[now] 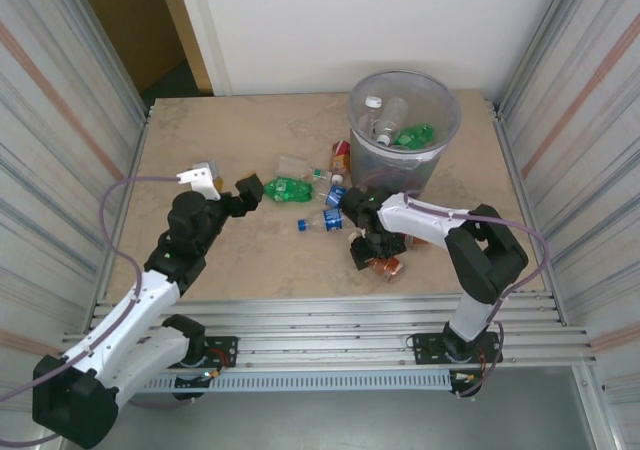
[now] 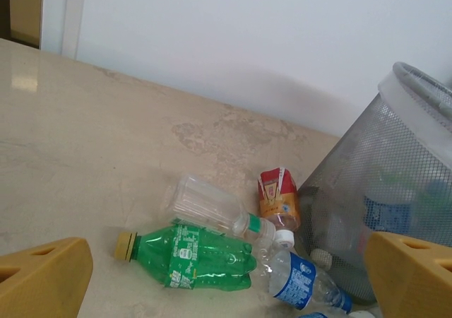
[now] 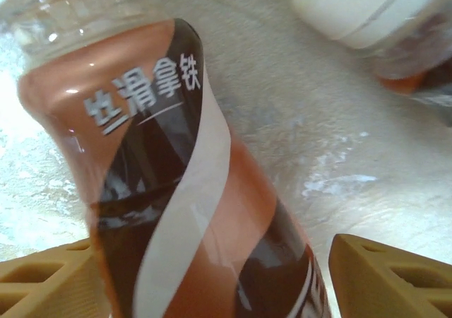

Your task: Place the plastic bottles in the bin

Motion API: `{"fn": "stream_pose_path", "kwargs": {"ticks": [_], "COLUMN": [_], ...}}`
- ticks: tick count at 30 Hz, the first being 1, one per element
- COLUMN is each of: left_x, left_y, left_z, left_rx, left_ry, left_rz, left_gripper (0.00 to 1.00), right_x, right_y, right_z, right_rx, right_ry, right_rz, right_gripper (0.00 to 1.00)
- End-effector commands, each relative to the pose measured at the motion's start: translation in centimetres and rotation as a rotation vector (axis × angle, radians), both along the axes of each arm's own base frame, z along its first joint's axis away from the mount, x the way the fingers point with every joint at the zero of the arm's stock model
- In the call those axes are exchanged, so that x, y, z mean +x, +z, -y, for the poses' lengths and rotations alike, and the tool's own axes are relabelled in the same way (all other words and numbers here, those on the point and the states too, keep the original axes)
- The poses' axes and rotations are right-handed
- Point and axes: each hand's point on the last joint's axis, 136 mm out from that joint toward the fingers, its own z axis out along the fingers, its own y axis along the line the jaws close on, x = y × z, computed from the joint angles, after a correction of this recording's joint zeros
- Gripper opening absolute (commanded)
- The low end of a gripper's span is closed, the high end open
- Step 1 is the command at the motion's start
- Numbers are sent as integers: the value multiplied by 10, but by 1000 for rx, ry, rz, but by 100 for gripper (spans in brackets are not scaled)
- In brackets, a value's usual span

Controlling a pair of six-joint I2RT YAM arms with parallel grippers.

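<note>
**tom:** Between the fingers of the right claw point(image 3: 212, 279) there's a brown-labelled bottle point(image 3: 176, 191) lying on the bench point(image 3: 339, 141). Jaws are open, and one finger isn't touching it.

**rik:** yep. Left claw point(image 2: 226, 268) is gaping wide with nothing in it. Green bottle point(image 2: 194, 256) just ahead, bin point(image 2: 395, 162) ahead-right.
</note>
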Motion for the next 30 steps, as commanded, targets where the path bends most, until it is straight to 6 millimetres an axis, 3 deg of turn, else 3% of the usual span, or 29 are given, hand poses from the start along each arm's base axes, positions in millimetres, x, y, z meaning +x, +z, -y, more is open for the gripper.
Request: {"fn": "stream_pose_path", "kwargs": {"ticks": [1, 3, 7, 14, 21, 30], "left_x": [-1, -1, -3, -4, -5, -6], "left_y": [1, 2, 1, 0, -1, -2], "left_z": [-4, -5, -5, -7, -8, -7], "left_rx": [-19, -20, -22, -17, -9, 16], "left_ry": [13, 16, 15, 19, 21, 7], "left_rz": [5, 7, 7, 5, 6, -4], "left_gripper": [99, 99, 99, 99, 99, 99], "right_x": [-2, -3, -2, 3, 10, 48], "right_y": [-4, -4, 0, 37, 113, 256], "right_z": [-4, -7, -10, -19, -27, -32], "right_rx": [-11, -4, -4, 22, 103, 266], "right_ry": [27, 34, 47, 65, 72, 104], "right_rz": [-25, -33, -27, 34, 169, 529], "right_gripper": [74, 72, 57, 45, 41, 41]}}
